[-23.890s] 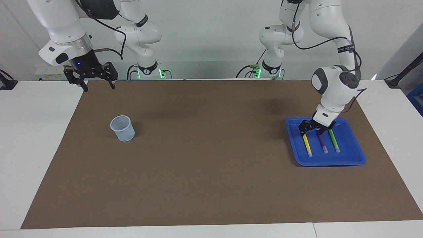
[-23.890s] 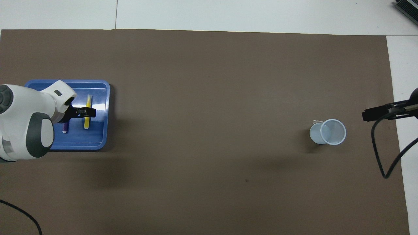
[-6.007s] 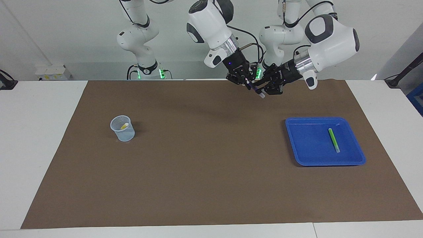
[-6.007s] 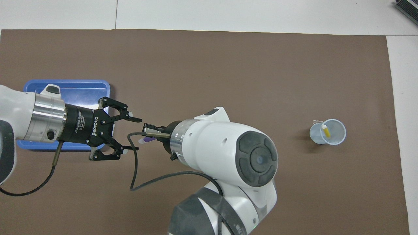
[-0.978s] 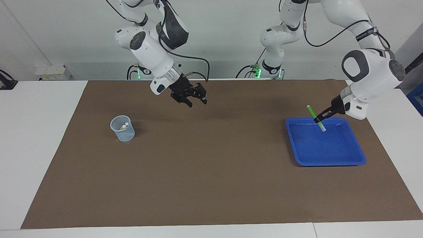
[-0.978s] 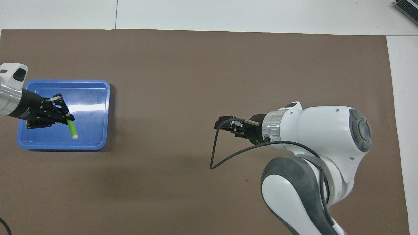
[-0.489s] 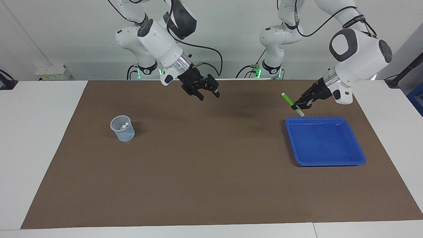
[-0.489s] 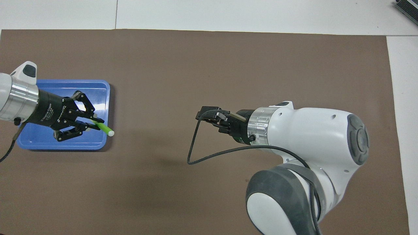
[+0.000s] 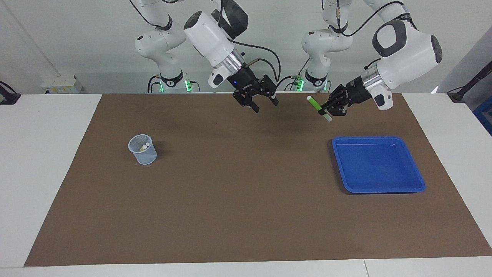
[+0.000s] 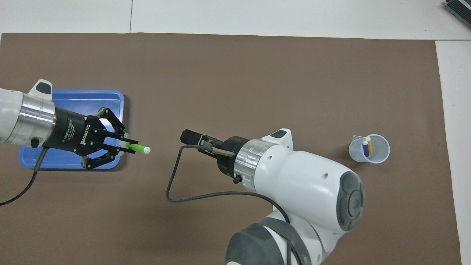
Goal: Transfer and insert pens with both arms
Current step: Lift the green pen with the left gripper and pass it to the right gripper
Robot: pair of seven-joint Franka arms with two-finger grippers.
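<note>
My left gripper (image 9: 329,107) is shut on the green pen (image 9: 316,104) and holds it in the air, tilted, over the brown mat between the blue tray (image 9: 346,184) and the table's middle. In the overhead view the green pen (image 10: 139,148) sticks out of the left gripper (image 10: 128,147), pale cap end toward my right gripper (image 10: 189,137). My right gripper (image 9: 266,105) is open and empty, raised over the mat, a short gap from the pen. The yellow pen (image 10: 369,146) and purple pen (image 10: 365,148) stand in the pale cup (image 10: 379,156).
The blue tray (image 10: 73,96) lies empty toward the left arm's end of the table. The cup (image 9: 142,154) stands toward the right arm's end. The white bases of my two arms (image 9: 161,42) stand at the table's robot end. The brown mat (image 9: 246,200) covers most of the table.
My left gripper has carried the green pen up and away from the tray toward the table's middle. My right gripper has moved from near the cup toward the pen, still open.
</note>
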